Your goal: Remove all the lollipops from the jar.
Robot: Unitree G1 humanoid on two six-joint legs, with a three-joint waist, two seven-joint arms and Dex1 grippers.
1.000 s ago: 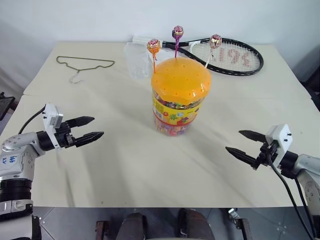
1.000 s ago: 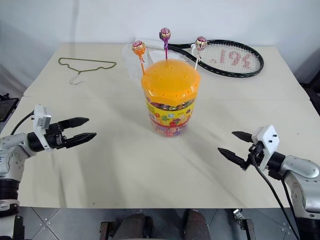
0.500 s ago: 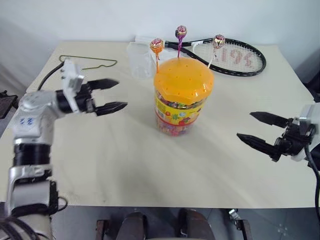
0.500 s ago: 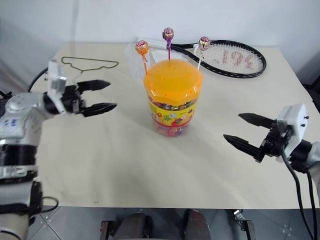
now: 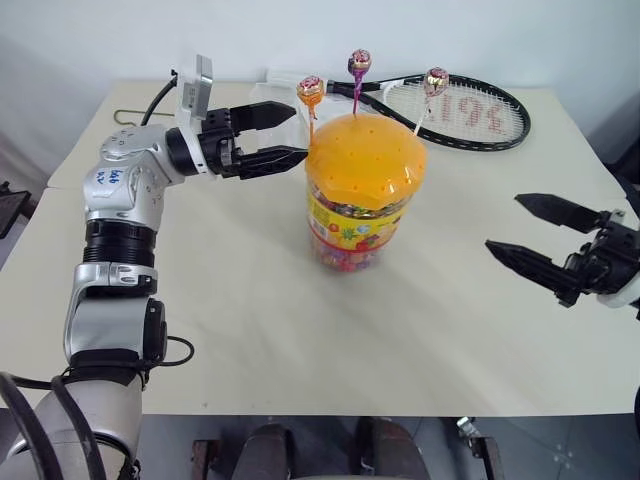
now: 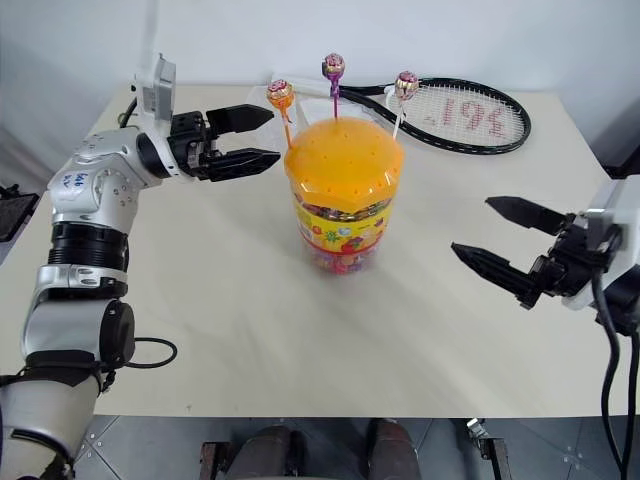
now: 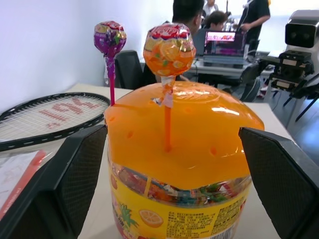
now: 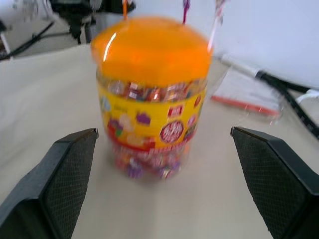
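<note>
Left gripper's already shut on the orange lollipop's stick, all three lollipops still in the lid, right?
Not quite. The left gripper is open, beside the orange lollipop and not holding it; the left wrist view shows the stick between wide-apart fingers. All three lollipops do stand in the jar's lid.

A: What lies ahead of the left gripper?
B: The jar, framed between its empty, wide-apart fingers.
A: And the lollipops?
B: The orange lollipop stands nearest; the purple lollipop behind, racket beyond.
</note>
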